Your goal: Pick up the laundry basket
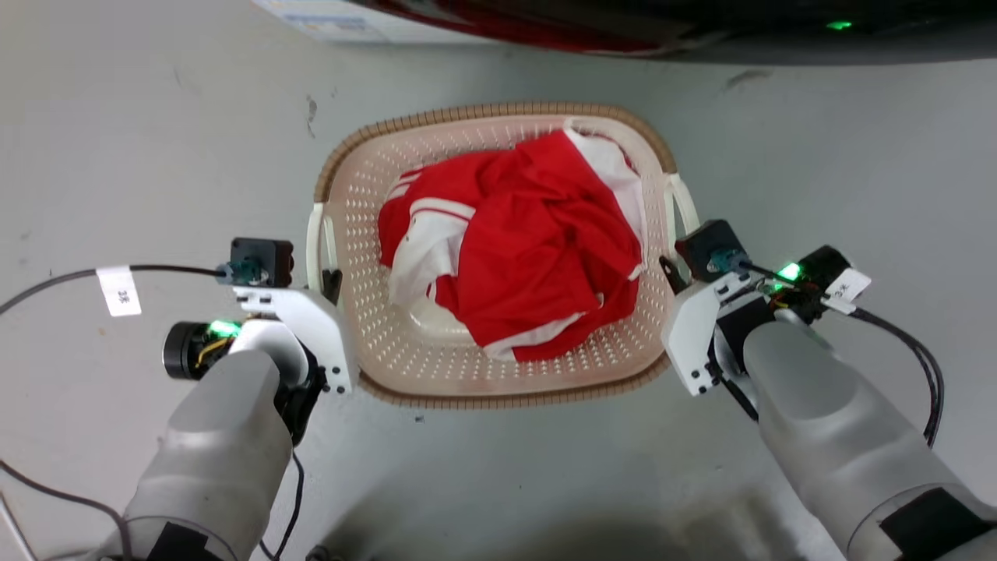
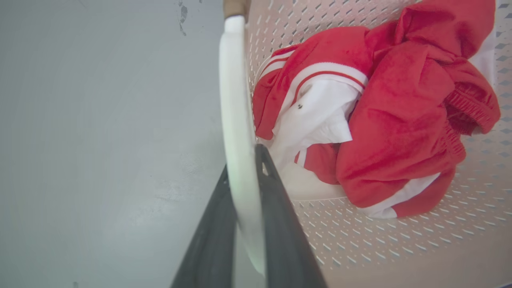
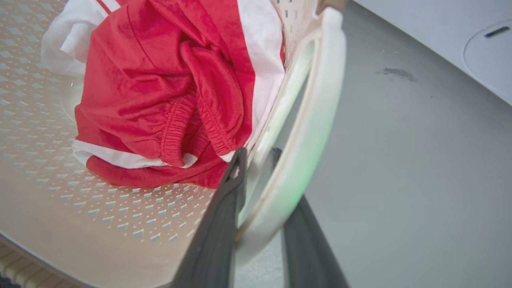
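The laundry basket (image 1: pixel 366 195), cream and perforated with a brown woven rim, stands on the grey floor between my arms and holds a heap of red and white clothes (image 1: pixel 530 249). My left gripper (image 1: pixel 332 282) is at its left white loop handle (image 1: pixel 315 241). In the left wrist view the two dark fingers of that gripper (image 2: pixel 244 160) press on either side of the handle (image 2: pixel 234 100). My right gripper (image 1: pixel 668 273) is at the right handle (image 1: pixel 685 206). In the right wrist view this gripper (image 3: pixel 258 152) is shut across the handle loop (image 3: pixel 320 100).
A white washing machine with a dark red-edged door stands beyond the basket. A black cable (image 1: pixel 62 280) trails off to the left of my left arm. The washing machine's white panel (image 3: pixel 460 40) stands past the basket's far side.
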Motion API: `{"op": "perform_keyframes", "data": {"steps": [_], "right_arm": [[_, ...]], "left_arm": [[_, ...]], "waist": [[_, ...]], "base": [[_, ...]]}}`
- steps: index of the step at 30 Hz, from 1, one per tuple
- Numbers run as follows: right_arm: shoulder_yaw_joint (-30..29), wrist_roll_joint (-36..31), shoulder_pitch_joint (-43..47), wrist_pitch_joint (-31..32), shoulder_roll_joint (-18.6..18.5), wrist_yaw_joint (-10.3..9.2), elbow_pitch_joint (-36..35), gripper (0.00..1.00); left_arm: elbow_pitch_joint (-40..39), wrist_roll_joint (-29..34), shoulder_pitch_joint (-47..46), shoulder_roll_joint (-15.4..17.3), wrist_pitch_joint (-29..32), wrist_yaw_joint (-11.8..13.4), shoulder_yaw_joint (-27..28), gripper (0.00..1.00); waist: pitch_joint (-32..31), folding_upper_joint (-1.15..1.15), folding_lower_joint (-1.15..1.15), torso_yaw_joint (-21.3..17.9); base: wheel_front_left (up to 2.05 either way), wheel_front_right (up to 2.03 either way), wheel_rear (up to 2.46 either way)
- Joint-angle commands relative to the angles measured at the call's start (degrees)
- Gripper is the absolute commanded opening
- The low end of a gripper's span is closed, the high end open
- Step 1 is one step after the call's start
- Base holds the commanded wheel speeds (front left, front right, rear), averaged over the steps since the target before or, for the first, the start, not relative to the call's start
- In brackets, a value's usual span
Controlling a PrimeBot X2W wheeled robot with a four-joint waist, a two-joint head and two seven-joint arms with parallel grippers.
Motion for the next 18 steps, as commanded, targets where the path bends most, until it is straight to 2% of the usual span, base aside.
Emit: {"op": "perform_keyframes", "data": {"steps": [1,18], "right_arm": [[1.67,1.29,1.77,0.49,-0.08,0.18,-0.67,0.00],[9.25,11.27,8.65,4.92,-0.04,0.18,-1.70,0.00]], "left_arm": [[0.00,-1.22,1.38,0.87,0.36,0.15,-0.96,0.00],[-1.80,-8.95,8.68,2.42,5.38,0.15,-6.54,0.00]], "waist": [[-3.77,0.00,0.00,-0.66],[-19.57,0.00,0.00,-4.54]], "base": [[0.00,0.00,0.00],[0.00,0.00,0.00]]}}
